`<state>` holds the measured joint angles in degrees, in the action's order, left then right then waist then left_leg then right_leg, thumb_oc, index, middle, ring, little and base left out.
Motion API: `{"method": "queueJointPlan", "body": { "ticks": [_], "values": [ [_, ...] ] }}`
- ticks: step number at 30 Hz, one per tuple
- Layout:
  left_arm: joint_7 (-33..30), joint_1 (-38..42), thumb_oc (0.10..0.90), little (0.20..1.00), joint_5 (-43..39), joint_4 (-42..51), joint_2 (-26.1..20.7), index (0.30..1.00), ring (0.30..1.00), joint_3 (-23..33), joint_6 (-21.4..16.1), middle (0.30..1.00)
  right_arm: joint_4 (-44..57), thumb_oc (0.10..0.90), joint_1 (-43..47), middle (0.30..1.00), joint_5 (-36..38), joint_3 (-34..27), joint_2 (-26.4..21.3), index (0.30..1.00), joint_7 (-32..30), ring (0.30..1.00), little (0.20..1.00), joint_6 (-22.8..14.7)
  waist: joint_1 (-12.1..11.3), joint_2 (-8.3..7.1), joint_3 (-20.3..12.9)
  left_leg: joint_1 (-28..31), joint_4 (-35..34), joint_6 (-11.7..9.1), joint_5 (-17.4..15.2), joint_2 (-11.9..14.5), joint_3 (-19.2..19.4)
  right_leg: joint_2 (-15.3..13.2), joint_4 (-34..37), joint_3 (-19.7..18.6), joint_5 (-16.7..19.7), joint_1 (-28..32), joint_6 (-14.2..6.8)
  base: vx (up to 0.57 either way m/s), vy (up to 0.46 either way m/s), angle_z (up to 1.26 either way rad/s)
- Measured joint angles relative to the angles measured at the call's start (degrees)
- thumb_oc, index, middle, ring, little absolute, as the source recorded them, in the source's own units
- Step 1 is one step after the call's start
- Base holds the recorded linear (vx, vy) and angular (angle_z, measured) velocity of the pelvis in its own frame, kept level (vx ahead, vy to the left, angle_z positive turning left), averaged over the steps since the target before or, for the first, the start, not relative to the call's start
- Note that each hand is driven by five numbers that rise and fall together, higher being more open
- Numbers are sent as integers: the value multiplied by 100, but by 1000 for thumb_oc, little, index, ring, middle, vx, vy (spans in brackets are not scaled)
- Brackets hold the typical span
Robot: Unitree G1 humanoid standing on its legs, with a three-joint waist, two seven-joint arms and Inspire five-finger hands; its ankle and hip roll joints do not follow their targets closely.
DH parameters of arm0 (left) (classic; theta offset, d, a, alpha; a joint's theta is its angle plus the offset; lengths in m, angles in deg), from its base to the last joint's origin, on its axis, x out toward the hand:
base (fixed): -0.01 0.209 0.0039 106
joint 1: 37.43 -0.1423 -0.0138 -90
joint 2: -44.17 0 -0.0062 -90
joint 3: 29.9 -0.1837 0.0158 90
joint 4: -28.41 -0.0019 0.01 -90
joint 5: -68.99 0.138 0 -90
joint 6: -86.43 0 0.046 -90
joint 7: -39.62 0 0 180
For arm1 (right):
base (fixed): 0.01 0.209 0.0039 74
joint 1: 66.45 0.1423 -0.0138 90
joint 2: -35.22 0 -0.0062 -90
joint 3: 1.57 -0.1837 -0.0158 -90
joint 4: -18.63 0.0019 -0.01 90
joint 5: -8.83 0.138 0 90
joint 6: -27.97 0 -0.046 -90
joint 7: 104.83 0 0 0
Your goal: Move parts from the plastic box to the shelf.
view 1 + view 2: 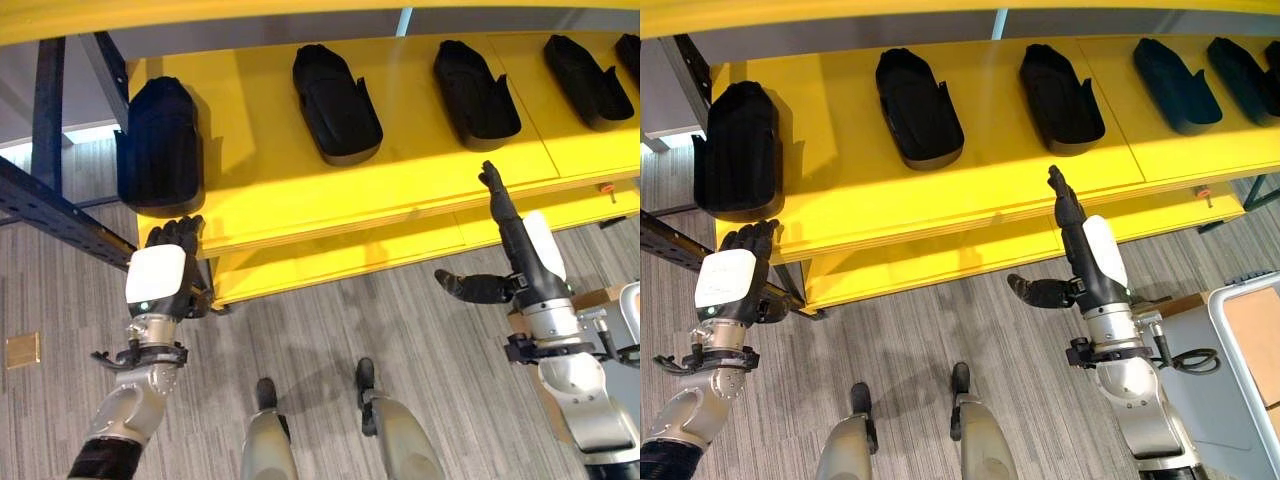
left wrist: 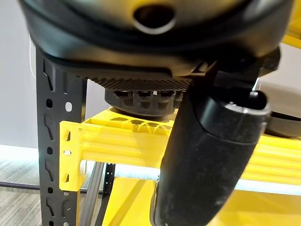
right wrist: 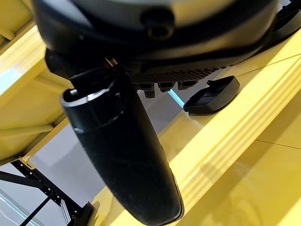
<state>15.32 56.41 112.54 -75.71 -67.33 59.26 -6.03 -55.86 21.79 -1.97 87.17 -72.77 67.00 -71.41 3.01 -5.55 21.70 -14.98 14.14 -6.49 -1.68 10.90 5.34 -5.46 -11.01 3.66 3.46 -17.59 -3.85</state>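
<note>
Several black moulded parts lie in a row on the yellow shelf (image 1: 300, 190): one at the far left (image 1: 160, 140), then others (image 1: 335, 100) (image 1: 475, 90) (image 1: 585, 80) to the right. My left hand (image 1: 158, 280) points forward, its fingertips over the shelf's front edge near the far-left part, fingers relaxed and holding nothing; its thumb (image 2: 207, 160) is free. My right hand (image 1: 535, 265) is open, its straight fingers pointing up at the shelf edge and the thumb spread to the side. One black part (image 3: 211, 96) rests on the shelf past the right hand's fingertips.
A dark blue upright (image 1: 50, 100) and a sloping beam (image 1: 60, 215) bound the shelf on the left. Under the top board runs a lower yellow level (image 1: 350, 250). A pale grey box (image 1: 1240, 330) with a brown inside stands at the right edge.
</note>
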Motion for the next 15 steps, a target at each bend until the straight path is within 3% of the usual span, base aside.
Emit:
{"method": "queueJointPlan", "body": {
  "ticks": [15],
  "values": [
    [-10, 184, 900, 1000, -7, -487, -1, 1000, 1000, -7, 117, 1000, 0, 900, 35, 1000, 2, 17, -1, 1000, 0, 1000, 1000, -1, 6, -27, 13, -97, 172, 40, -112, 9, -6, -3, -14, -10, -11, -24, -13, 0, 0, 0]
  ]
}}
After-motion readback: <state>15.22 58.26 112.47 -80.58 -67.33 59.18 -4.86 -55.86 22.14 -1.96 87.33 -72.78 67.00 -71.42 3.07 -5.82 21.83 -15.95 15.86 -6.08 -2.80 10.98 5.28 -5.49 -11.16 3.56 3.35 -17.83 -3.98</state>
